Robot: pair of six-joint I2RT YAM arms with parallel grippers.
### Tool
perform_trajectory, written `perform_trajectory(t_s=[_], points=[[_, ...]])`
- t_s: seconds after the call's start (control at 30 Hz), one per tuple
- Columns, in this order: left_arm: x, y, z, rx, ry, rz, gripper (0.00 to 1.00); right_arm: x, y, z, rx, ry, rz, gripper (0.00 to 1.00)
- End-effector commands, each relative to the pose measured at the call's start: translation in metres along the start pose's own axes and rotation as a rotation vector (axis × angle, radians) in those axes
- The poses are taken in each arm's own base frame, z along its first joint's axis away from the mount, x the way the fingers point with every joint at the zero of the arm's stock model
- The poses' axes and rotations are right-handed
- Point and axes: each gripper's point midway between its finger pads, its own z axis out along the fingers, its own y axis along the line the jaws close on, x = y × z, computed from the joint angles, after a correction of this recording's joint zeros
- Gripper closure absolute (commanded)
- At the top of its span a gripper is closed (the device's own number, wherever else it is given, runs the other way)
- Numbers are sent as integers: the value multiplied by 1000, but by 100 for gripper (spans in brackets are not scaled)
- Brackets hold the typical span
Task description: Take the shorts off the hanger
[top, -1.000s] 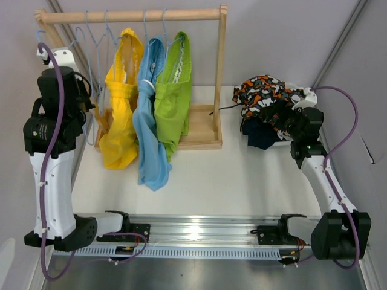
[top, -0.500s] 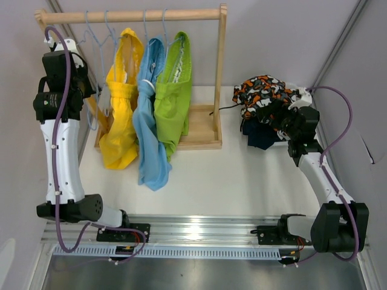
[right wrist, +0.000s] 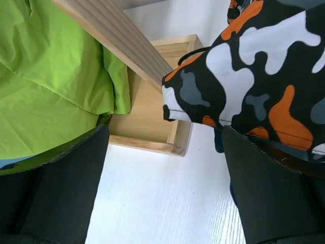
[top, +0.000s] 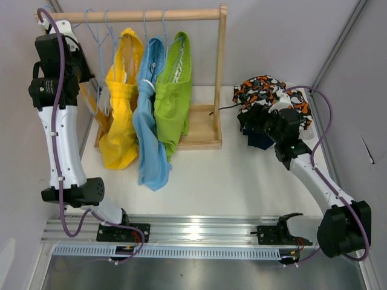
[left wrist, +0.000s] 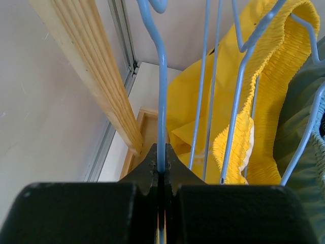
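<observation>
Wooden rack point(top: 133, 15) holds three shorts point(top: 148, 121); left gripper point(left wrist: 161, 160) pinches blue hanger point(left wrist: 162, 91), right gripper point(right wrist: 162, 152) gapes wide

Lit brightly and evenly from overhead, shadows soft and faint. Sharp ahead of the left pincer point(left wrist: 161, 157) and the right pincer point(right wrist: 165, 178), yet soft and dark at their own near bodies. White glare on the metal rail point(top: 193, 228), well behind both.

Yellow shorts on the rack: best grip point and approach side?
Take the loose lower hem of the yellow shorts, coming from the front, table side. It hangs free ahead of the rack base, while the waistband is bunched up under the rail and the light blue shorts crowd one side.
</observation>
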Motion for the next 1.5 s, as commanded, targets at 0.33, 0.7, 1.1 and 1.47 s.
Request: perform_trajectory(t_s=[0.33, 0.7, 1.1, 1.47], points=[[7, 7, 33, -75, 57, -29, 100, -32, 34, -17, -35, -78, -45, 0], [32, 7, 45, -91, 131, -32, 99, -7, 51, -15, -63, -40, -58, 1], [53, 11, -37, -107, 75, -10, 35, -2, 50, -24, -73, -47, -60, 0], [26, -37, -147, 200, -109, -51, 1, -22, 65, -49, -116, -108, -55, 1]])
